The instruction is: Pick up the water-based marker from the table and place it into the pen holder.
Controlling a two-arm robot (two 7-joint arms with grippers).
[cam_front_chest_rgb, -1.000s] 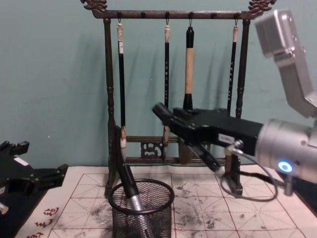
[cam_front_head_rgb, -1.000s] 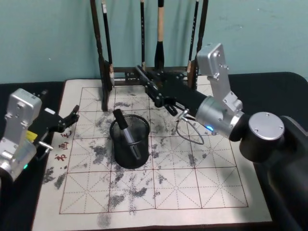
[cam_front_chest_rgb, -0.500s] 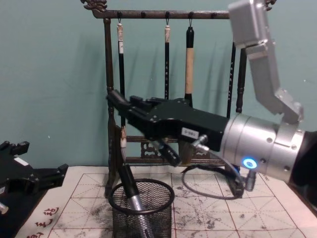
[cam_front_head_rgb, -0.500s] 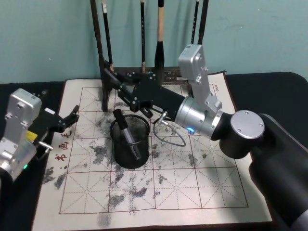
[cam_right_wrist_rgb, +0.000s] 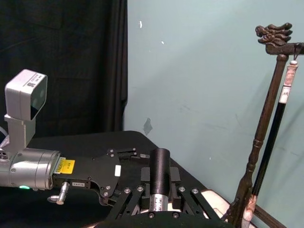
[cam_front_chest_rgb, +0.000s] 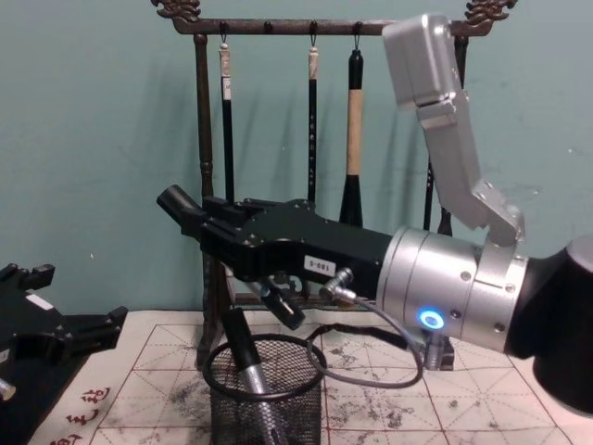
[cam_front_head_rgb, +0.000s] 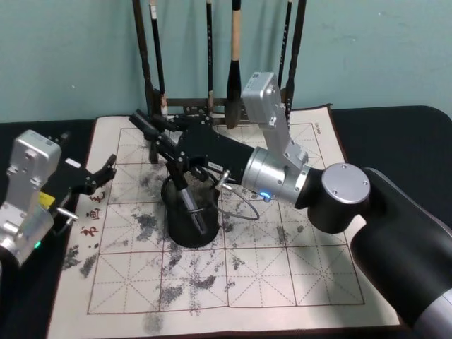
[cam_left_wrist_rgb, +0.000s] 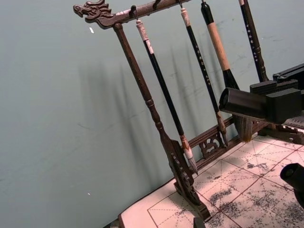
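Marker (cam_front_head_rgb: pixel 188 199) leans in pen holder (cam_front_head_rgb: pixel 189 227); right hand (cam_front_head_rgb: pixel 152 134) outstretched above.

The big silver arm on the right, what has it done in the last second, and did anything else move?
The right gripper swung across to the robot's left, from beside the brush rack to above the pen holder. The marker stayed leaning in the holder, and the left gripper stayed parked at the mat's edge.

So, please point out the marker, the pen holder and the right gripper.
marker (cam_front_head_rgb: pixel 185 194): head view, on its dark barrel.
pen holder (cam_front_chest_rgb: pixel 222 382): chest view, on its left rim.
right gripper (cam_front_chest_rgb: pixel 176 203): chest view, at the fingertips.
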